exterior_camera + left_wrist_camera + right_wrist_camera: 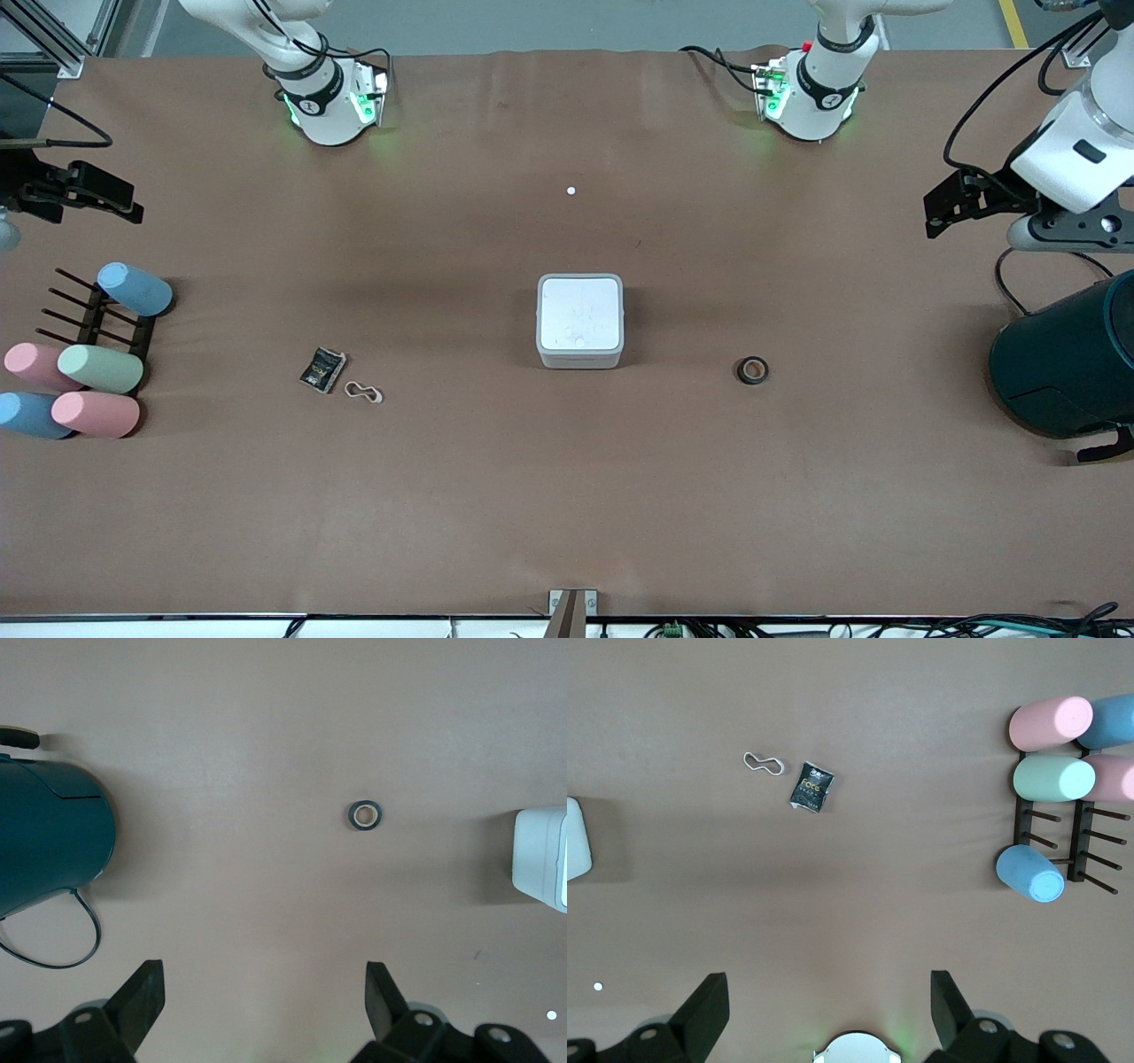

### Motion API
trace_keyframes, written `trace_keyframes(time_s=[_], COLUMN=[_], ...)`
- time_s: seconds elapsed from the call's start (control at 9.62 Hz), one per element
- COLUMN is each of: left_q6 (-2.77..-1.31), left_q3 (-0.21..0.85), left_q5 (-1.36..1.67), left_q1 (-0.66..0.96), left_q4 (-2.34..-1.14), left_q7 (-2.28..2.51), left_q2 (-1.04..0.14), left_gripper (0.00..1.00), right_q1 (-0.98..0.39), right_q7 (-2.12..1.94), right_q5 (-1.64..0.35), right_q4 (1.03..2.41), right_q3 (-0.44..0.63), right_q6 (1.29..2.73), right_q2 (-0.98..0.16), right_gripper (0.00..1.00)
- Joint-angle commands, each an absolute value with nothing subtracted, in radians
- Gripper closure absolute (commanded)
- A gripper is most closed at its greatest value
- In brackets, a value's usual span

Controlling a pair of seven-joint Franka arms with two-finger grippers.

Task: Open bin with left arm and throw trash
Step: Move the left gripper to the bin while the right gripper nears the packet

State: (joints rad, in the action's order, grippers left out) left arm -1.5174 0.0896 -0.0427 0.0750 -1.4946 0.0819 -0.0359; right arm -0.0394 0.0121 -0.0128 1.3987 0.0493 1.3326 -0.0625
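Note:
The white bin [579,321] stands mid-table with its lid shut; its edge shows in the left wrist view [542,859] and the right wrist view [574,840]. The black foil packet [322,369] [811,787] and the whitish rubber-band loop [363,392] [764,764] lie beside each other toward the right arm's end. The dark tape ring [752,370] [364,814] lies toward the left arm's end. My left gripper [932,217] [263,992] is open and empty, up over the left arm's end. My right gripper [133,206] [830,1001] is open and empty, up over the right arm's end.
A large dark teal cylinder [1067,359] [49,846] with a cable stands at the left arm's end. Pastel cylinders on a black rack [97,332] [1063,780] sit at the right arm's end. A small white dot [570,190] lies farther from the front camera than the bin.

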Motion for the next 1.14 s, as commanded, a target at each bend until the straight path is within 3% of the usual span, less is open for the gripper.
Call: trace_keyframes(time_s=[0.0, 0.31, 0.42, 0.73, 0.83, 1.04], left_q6=[-1.488, -1.442, -1.495, -1.751, -1.858, -2.042], left_q3=[0.086, 0.142, 0.175, 0.215, 0.210, 0.219], left_q5=[-0.028, 0.007, 0.027, 0.028, 0.009, 0.012], left_q1=[0.048, 0.064, 0.077, 0.286, 0.352, 0.423], left_q4=[-1.463, -1.494, -1.487, -1.424, -1.387, -1.381], left_q7=[0.066, 0.089, 0.112, 0.265, 0.290, 0.302], left_q2=[-0.051, -0.077, -0.150, -0.405, -0.487, -0.587], left_gripper=[0.00, 0.00, 0.06, 0.64, 0.79, 0.92], right_q1=[-0.035, -0.037, -0.044, -0.084, -0.086, -0.109], right_q7=[0.017, 0.017, 0.018, 0.029, 0.067, 0.109], right_q5=[0.006, 0.006, 0.006, 0.005, -0.001, -0.003], right_q4=[1.408, 1.440, 1.462, 1.720, 1.762, 1.767], right_q3=[0.043, 0.043, 0.043, 0.040, 0.040, 0.040], right_q6=[1.333, 1.338, 1.360, 1.600, 1.662, 1.751], right_q2=[-0.052, -0.046, -0.048, -0.051, -0.089, -0.219], right_gripper=[0.00, 0.00, 0.00, 0.00, 0.00, 0.00])
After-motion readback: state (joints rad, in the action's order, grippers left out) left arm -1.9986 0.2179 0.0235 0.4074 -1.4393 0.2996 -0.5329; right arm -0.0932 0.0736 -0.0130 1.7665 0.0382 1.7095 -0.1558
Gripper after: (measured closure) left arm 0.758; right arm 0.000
